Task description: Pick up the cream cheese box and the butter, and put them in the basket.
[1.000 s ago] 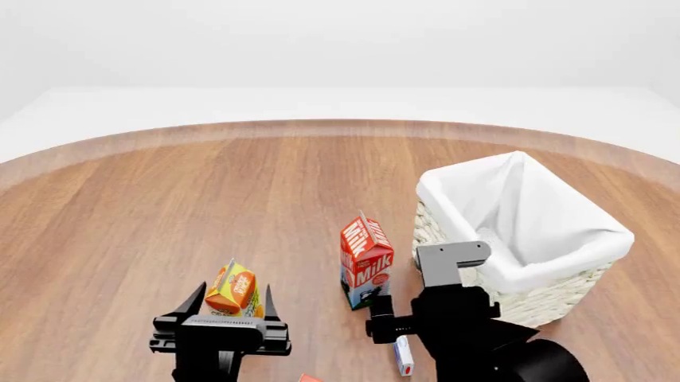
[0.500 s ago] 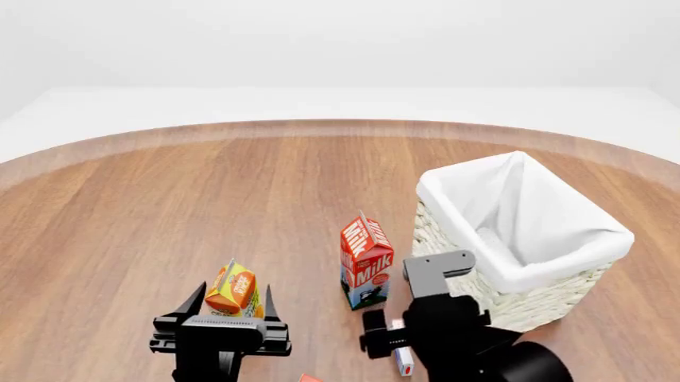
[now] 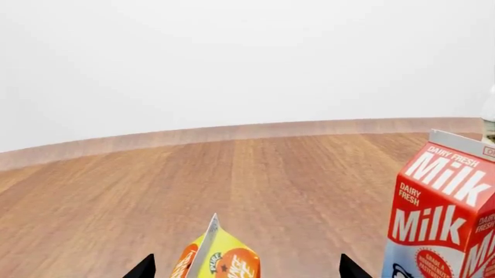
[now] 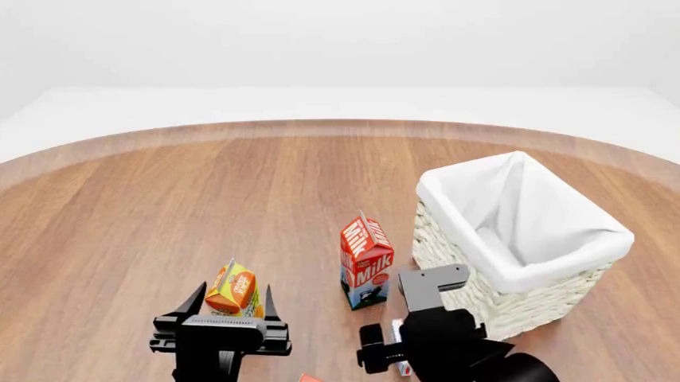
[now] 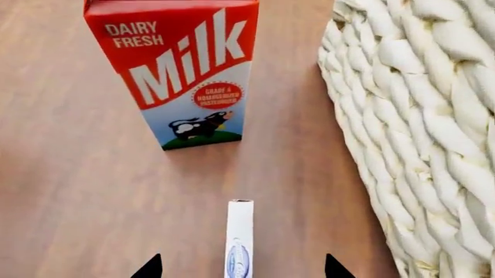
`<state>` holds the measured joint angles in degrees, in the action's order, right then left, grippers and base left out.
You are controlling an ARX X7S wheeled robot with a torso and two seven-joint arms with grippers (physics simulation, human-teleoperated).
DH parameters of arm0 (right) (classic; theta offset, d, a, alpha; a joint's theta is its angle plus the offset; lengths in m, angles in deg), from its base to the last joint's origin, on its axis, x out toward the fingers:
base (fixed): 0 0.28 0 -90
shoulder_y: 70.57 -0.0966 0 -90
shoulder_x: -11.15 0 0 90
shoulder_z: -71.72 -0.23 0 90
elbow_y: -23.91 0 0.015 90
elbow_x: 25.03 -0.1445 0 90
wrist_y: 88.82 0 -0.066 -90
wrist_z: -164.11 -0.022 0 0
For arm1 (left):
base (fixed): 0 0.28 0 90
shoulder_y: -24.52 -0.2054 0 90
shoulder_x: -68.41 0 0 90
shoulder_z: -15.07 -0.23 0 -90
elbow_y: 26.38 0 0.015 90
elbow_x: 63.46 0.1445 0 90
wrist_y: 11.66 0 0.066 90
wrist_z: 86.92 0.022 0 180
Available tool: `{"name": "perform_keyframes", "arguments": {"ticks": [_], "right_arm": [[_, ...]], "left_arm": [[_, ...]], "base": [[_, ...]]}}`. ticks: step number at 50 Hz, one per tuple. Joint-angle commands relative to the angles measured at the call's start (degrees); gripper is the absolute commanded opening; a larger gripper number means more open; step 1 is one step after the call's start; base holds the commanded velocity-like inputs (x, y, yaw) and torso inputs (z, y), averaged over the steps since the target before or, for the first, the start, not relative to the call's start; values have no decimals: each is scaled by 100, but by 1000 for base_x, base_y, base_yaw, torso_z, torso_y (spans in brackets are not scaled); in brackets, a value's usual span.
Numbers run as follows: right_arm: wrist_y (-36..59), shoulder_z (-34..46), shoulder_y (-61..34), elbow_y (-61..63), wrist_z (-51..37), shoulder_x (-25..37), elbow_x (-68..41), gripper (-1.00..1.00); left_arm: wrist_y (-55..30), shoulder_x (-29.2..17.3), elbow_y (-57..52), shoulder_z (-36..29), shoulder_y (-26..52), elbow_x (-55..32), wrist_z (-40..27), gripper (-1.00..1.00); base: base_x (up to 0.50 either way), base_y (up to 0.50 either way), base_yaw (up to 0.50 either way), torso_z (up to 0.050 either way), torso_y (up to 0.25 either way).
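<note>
The cream cheese box (image 5: 240, 234), thin and white with a blue mark, lies on the wooden floor between the milk carton and the basket (image 5: 418, 116). My right gripper (image 5: 240, 267) hangs over it, open, one fingertip on either side of the box and apart from it. In the head view the right arm (image 4: 435, 342) covers most of the box, beside the white wicker basket (image 4: 552, 270). My left gripper (image 4: 232, 302) is open around the orange juice carton without touching it. Of the butter, only a small red corner (image 4: 308, 378) at the head view's bottom edge may show.
A red milk carton (image 4: 367, 263) (image 5: 182, 75) (image 3: 444, 214) stands upright just left of the basket. The orange juice carton (image 4: 234, 290) (image 3: 220, 260) stands between my left gripper's (image 3: 246, 269) fingers. Wooden floor stretches away behind them.
My right arm has drawn nearer and to the left in the head view, settling over the cream cheese box. The left arm and all objects have stayed put.
</note>
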<state>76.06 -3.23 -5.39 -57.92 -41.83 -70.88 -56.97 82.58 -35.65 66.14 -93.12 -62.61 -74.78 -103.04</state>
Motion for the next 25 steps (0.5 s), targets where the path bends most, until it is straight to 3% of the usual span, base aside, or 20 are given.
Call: {"name": "perform_keyframes", "arguments": {"ticks": [1,25], "right_arm": [[-116,83,124,-87,-30,-12,-10,100],[-392,348,189,-382,3,61,40,100]], "left_arm": [[4,-21,-15,-26,-6,-20,-25,100],[25,-53,12,-83,26,-55,-60,100]], "base": [[0,0,0,0,0],[0,0,0,0,0]]}}
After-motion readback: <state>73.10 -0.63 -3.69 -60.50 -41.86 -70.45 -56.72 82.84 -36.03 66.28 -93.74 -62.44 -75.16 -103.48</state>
